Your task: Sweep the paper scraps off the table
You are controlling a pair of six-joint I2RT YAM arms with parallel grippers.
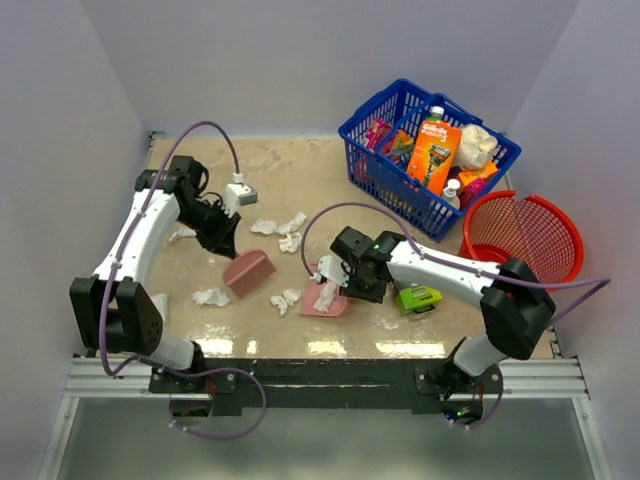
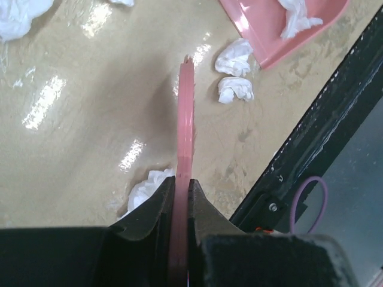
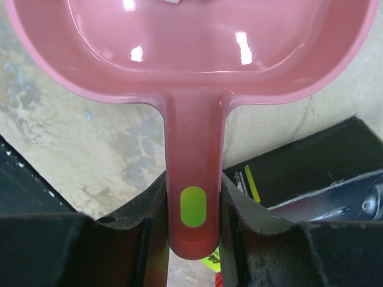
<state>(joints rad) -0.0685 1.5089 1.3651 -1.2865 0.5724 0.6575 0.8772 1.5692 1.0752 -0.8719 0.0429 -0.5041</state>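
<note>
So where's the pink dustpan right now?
In the overhead view the pink dustpan sits near the front edge of the table, its handle clamped in the right pincer, left of a green package.

You see a table (image 1: 300, 170) with a glossy, mottled stone-look top. Your dustpan (image 3: 197, 48) is smooth, shiny pink plastic, the thin brush (image 2: 185, 119) duller pink plastic; the paper scraps (image 2: 234, 89) look soft, matt and crumpled like tissue.

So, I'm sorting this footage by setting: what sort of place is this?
Most likely a robot lab test cell, not a home: plain white walls box in the table, and the left arm and right arm are bolted to a metal rail. A blue basket holds props.
</note>
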